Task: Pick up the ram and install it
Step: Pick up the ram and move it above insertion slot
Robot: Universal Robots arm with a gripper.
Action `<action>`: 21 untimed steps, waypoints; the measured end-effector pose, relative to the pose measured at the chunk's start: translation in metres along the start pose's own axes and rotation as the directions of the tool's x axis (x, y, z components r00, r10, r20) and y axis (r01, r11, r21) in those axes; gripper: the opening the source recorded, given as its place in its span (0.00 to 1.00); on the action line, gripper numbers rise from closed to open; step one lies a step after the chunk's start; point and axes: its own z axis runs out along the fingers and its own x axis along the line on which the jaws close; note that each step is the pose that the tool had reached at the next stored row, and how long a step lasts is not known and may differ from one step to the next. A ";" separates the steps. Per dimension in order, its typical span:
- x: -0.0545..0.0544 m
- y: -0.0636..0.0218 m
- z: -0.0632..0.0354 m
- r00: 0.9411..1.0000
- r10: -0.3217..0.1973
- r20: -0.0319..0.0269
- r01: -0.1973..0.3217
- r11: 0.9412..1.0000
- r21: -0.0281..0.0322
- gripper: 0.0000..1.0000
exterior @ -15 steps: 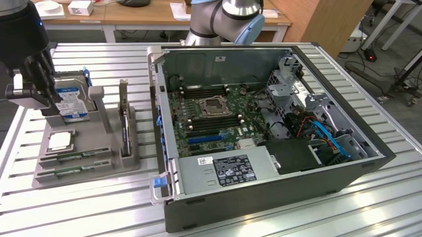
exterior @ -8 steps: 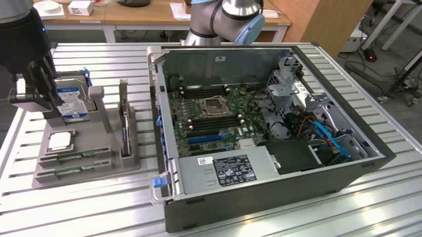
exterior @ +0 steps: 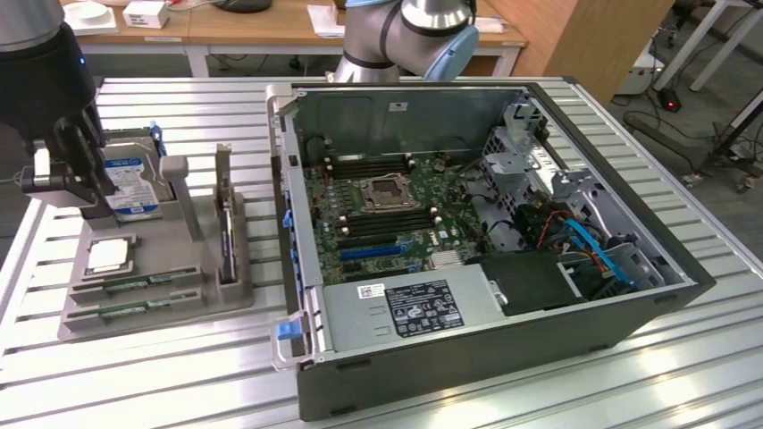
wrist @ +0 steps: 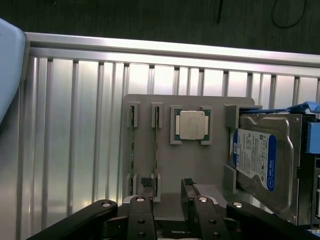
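the tool (wrist: 167, 192) hangs part open and empty over the grey holder (wrist: 175, 165), where the ram (wrist: 156, 145) sits in its slot beside its twin (wrist: 132, 150). misaligned, a finger could strike either stick or grab both.

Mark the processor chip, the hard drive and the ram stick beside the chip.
processor chip (wrist: 191, 125), wrist view, centre of silver lid
hard drive (wrist: 255, 159), wrist view, blue-white label
ram stick (wrist: 156, 145), wrist view, middle of its edge

Ribbed aluminium table (exterior: 155, 375), pale wooden desks (exterior: 250, 31) behind it, dark floor (exterior: 745, 201) beyond.
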 end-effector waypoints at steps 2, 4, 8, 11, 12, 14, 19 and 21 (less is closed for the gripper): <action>0.000 0.0000 0.0015 1.000 0.001 0.000 -0.001 1.000 0.000 0.35; 0.000 -0.0001 0.0029 1.000 0.001 0.000 -0.001 1.000 0.000 0.35; 0.000 -0.0001 0.0065 1.000 0.003 0.000 -0.003 1.000 0.000 0.35; 0.000 -0.0002 0.0089 1.000 0.004 0.000 -0.004 1.000 0.000 0.35; 0.000 -0.0002 0.0095 1.000 0.004 0.000 -0.004 1.000 0.000 0.35; 0.000 -0.0002 0.0106 1.000 0.004 0.000 -0.004 1.000 0.000 0.35; 0.000 -0.0003 0.0147 1.000 0.005 0.000 -0.005 1.000 0.000 0.35; 0.000 -0.0003 0.0147 1.000 0.005 0.000 -0.005 1.000 0.000 0.35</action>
